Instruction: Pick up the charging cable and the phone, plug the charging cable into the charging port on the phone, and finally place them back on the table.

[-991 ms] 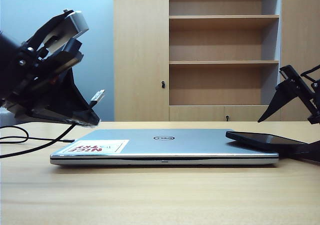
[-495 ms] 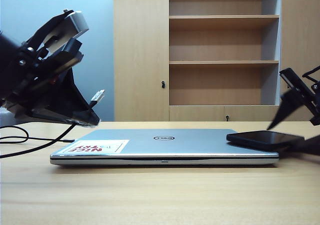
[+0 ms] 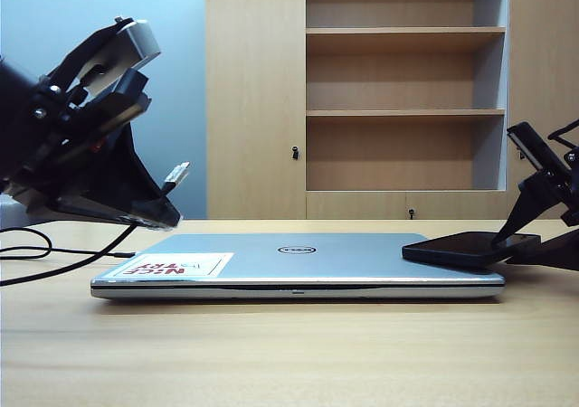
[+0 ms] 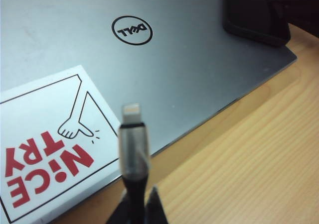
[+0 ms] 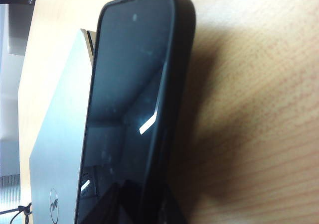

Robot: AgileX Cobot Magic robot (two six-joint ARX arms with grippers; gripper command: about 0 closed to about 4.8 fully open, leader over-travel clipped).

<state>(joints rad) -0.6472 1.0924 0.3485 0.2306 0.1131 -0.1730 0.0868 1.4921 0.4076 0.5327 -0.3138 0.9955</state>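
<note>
Silver and closed, a laptop (image 3: 297, 264) lies across the middle of the pale wooden table (image 3: 289, 353), a white sticker (image 3: 178, 266) with red lettering at the lid's near left corner. The phone (image 3: 469, 247), black and glossy, rests on the lid's right end and juts out past its right edge over the bare wood. The right gripper (image 3: 523, 241) sits low by the table's right edge, one dark finger above the phone's outer end and one below it, both closing on the phone; from the right wrist view the fingers (image 5: 117, 204) bracket the phone's (image 5: 134, 99) near short end, not yet pinching it. Its charging port I cannot make out.

Over the laptop's left end hangs the left gripper (image 3: 161, 197), lifted clear of the lid and pressed together on the charging cable (image 3: 54, 264), whose black cord loops down onto the table near the left edge. The metal plug (image 3: 176, 174) sticks out from the fingertips, tilted upward toward the right. In the left wrist view the plug (image 4: 132, 139) points out over the sticker (image 4: 45, 149) and lid (image 4: 189, 69), well apart from the phone (image 4: 254, 15) at the far corner.
</note>
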